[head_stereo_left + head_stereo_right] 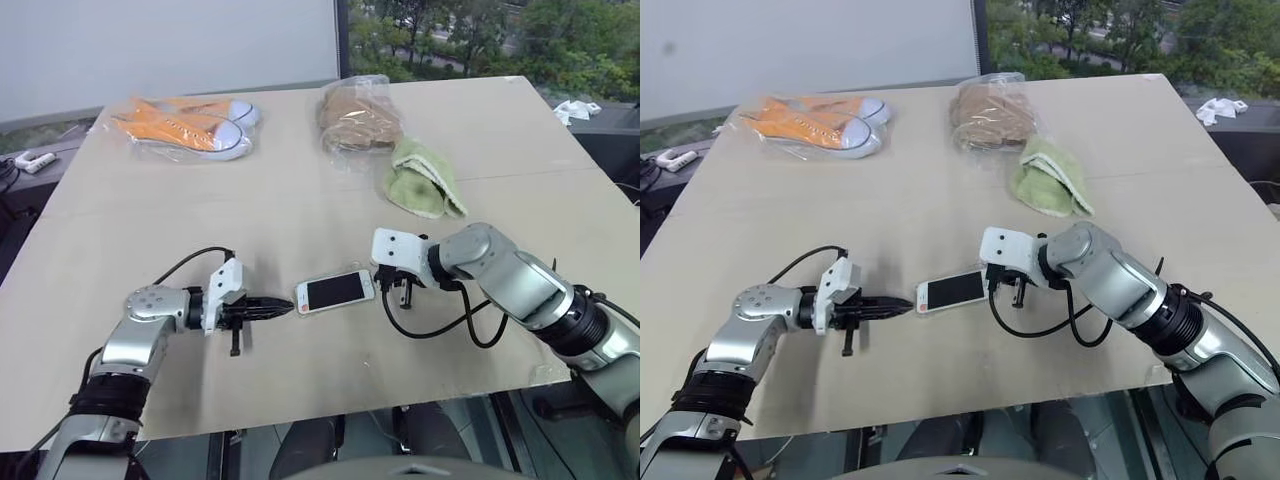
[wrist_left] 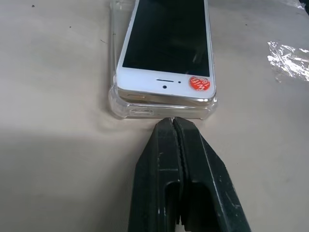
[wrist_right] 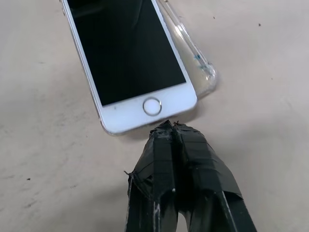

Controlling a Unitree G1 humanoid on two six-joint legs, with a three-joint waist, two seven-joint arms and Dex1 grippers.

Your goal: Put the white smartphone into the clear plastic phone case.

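Note:
The white smartphone (image 1: 335, 291) lies screen up near the table's front edge, resting askew on the clear plastic phone case (image 2: 161, 110). One corner of the case (image 3: 195, 60) sticks out beside the phone. My left gripper (image 1: 287, 309) is shut and level, and its tip (image 2: 173, 120) meets the case's end wall below the phone's earpiece end, which carries a red sticker. My right gripper (image 1: 402, 291) is shut too, angled down, with its taped tip (image 3: 169, 124) against the phone's home-button end. Neither gripper holds anything.
Orange sneakers in a clear bag (image 1: 185, 125) lie at the back left. A brown cloth item in a bag (image 1: 358, 115) and a green cloth item (image 1: 425, 180) sit at the back middle. Black cables loop from both wrists over the table (image 1: 200, 210). The front edge is close.

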